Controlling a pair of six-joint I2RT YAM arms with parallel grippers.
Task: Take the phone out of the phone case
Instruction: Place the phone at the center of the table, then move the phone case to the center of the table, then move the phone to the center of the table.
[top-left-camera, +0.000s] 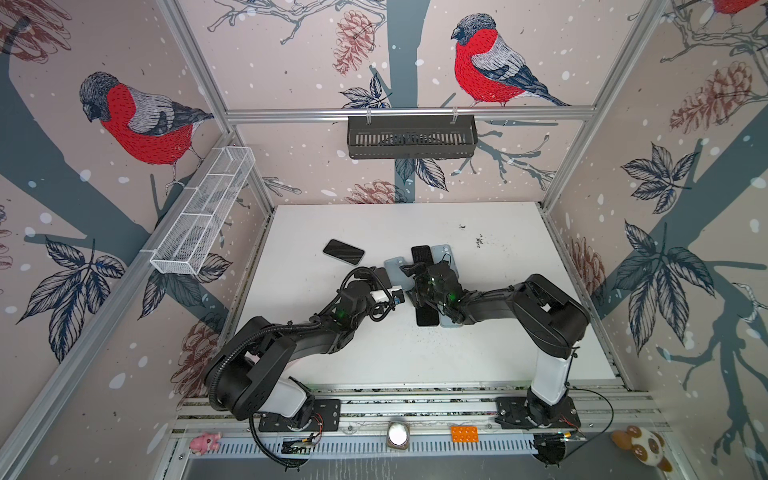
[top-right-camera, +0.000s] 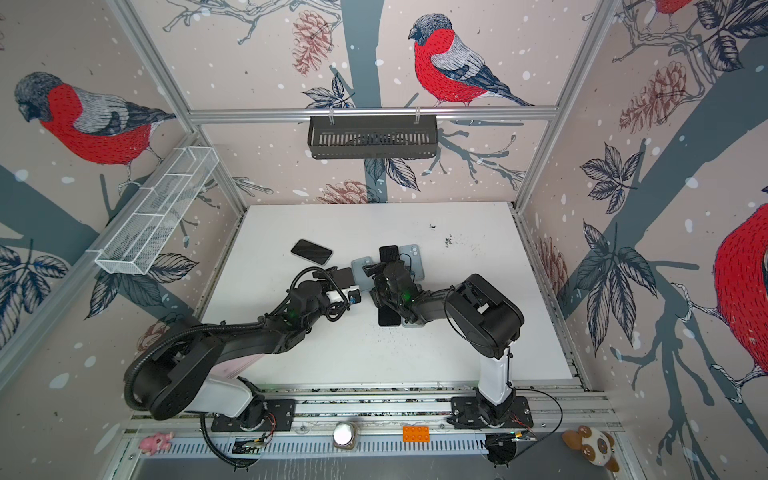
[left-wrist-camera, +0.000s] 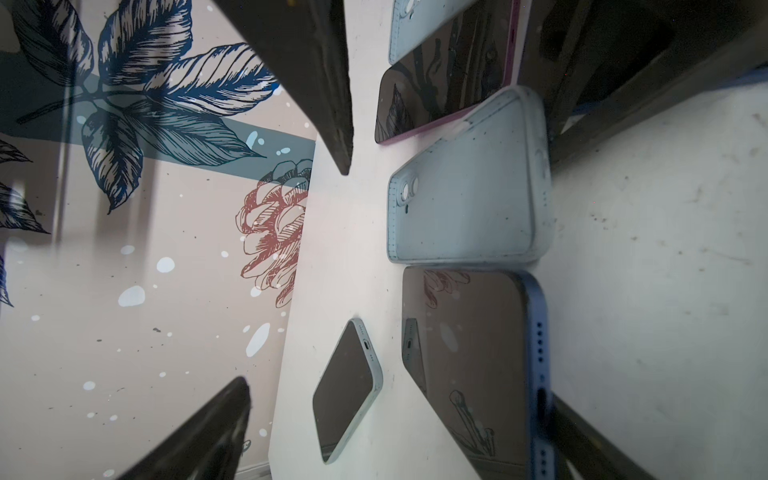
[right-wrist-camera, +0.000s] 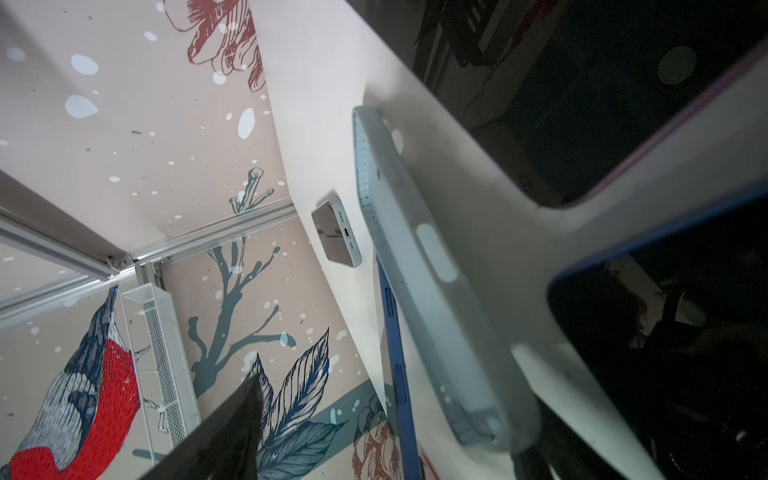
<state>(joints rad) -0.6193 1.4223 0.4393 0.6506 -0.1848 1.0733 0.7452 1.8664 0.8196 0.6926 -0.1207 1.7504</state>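
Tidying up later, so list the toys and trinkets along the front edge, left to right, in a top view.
small pink toy → round white object → orange building brick → panda plush

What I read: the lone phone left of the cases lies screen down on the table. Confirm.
Wrong: the phone lies screen up, dark glass showing in the left wrist view. It is on the table, left of the cases.
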